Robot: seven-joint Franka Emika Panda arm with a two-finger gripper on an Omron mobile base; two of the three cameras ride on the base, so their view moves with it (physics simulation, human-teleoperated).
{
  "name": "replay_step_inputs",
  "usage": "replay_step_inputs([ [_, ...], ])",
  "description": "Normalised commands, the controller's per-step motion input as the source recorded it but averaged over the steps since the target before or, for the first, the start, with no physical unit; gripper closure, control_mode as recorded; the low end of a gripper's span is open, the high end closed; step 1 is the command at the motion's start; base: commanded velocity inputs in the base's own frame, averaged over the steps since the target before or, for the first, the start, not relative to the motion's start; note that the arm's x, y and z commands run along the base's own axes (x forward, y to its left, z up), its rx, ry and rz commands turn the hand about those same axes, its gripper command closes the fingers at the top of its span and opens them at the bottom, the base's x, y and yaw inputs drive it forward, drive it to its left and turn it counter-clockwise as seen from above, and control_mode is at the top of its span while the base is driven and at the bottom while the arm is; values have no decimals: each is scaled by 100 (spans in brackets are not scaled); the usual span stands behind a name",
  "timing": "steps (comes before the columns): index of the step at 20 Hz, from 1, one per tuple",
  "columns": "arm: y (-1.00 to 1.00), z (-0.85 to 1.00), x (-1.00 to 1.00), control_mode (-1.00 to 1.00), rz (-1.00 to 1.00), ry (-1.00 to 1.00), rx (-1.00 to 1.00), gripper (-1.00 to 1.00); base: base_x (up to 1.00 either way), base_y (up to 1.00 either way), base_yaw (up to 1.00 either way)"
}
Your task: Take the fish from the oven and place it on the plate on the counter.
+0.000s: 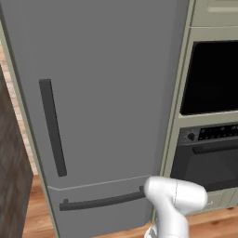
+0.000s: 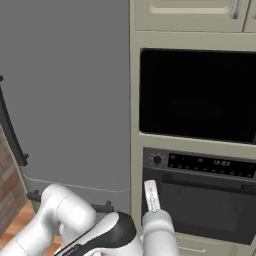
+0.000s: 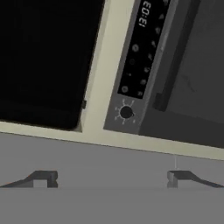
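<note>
The oven [image 2: 200, 200] sits shut below the microwave [image 2: 197, 95], right of the fridge [image 1: 102, 93]. The gripper [image 3: 111, 179] faces the oven's control strip [image 3: 140, 52], well apart from it, fingers spread.

The fridge [image 1: 102, 93] stands left of the cabinet column, where the microwave [image 2: 197, 95] sits directly above the oven [image 2: 200, 195], its door closed

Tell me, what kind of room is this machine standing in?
Most likely a home kitchen: a tall grey fridge with dark bar handles stands beside beige cabinetry holding a black-windowed microwave above a built-in wall oven with a dark control strip, its door closed.
</note>
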Motion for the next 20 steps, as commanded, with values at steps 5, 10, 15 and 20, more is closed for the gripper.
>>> replay_step_inputs([
  [5, -31, -32, 36, -100, 10, 0, 26, -100, 0, 0, 0],
  [10, -48, -16, 36, -100, 9, 0, 6, -100, 0, 0, 0],
  [15, -12, -15, 57, -100, -2, -1, -2, -100, 0, 0, 0],
  [20, 0, -9, 74, -100, -5, -1, -1, -100, 0, 0, 0],
])
